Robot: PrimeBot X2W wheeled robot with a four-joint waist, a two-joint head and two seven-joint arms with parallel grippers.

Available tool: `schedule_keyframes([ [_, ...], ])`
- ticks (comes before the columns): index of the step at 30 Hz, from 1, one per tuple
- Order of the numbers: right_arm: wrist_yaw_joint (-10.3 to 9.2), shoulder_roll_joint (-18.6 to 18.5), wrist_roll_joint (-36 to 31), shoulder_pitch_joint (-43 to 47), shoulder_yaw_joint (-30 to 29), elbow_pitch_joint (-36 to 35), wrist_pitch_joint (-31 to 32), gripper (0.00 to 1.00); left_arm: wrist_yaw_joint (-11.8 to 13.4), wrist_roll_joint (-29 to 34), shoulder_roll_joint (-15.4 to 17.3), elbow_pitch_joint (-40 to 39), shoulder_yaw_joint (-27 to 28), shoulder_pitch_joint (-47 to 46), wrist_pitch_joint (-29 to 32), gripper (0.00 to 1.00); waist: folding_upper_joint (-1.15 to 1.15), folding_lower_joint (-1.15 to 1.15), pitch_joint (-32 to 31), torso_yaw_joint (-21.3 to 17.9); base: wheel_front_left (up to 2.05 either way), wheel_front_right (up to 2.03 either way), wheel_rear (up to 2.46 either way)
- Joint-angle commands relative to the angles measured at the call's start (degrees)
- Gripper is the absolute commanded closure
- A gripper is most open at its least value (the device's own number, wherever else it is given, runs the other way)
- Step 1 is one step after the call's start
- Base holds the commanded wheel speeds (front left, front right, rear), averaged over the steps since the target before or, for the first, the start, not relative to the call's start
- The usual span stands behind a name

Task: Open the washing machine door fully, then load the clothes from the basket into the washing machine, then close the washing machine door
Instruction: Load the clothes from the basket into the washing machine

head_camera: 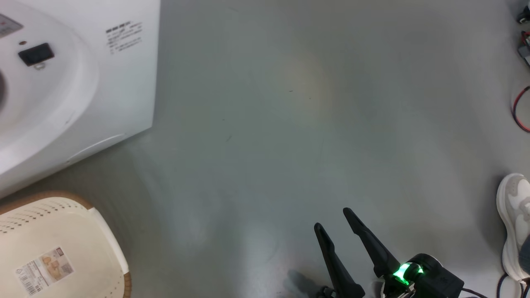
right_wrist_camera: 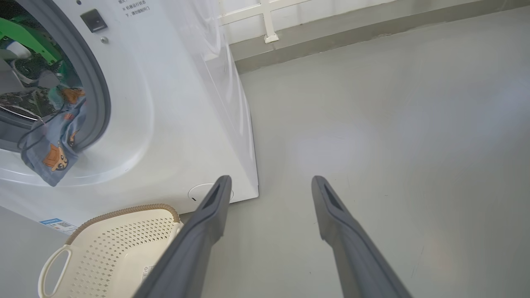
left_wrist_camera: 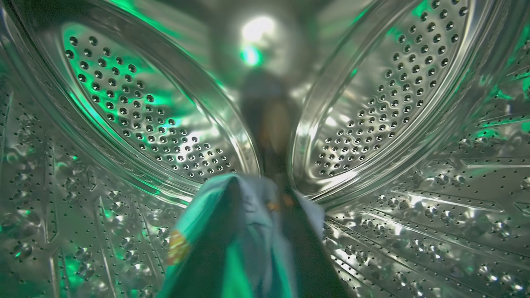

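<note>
My left pincer (left_wrist_camera: 261, 194) is letting go of the clothes (left_wrist_camera: 252, 225) inside the drum (left_wrist_camera: 145, 124); my right pincer (right_wrist_camera: 271, 180) is spread. Fabric hanging over the gasket (right_wrist_camera: 99, 95) could slip out.

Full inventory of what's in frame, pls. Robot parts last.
washing machine: 1, white, at left
gasket: 1, grey, around the machine's mouth
drum: 1, perforated steel, inside machine
clothes: 1 bundle, light blue with orange-brown figures, hanging over gasket
basket: 1, cream, brown rim, on floor before machine
shoe: 1, white, a person's, head view's right edge
cables: a few, red and black, floor, far right
floor: grey
left jaws: dark, inside drum, opening at the clothes
right jaws: dark, open, over floor
</note>
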Motion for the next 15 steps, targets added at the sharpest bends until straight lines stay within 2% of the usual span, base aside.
schedule_keyframes([
  [1, 0.35, -0.8, 0.2, -0.6, 0.6, -1.0, -0.7, 0.0, 0.6, 0.0, 1.8, -1.0, 0.5, 0.3, -0.3, 0.0, 0.0, 0.0, -0.4, 0.6, 0.0, 0.0, 0.0],
  [15, 0.35, -0.8, -0.2, -1.9, -1.0, 0.1, -0.7, 0.0, 2.8, -0.4, -2.9, -0.9, 0.6, 4.0, -1.2, 0.0, 0.0, 0.0, -2.2, 3.7, 0.0, 0.0, 0.0],
])
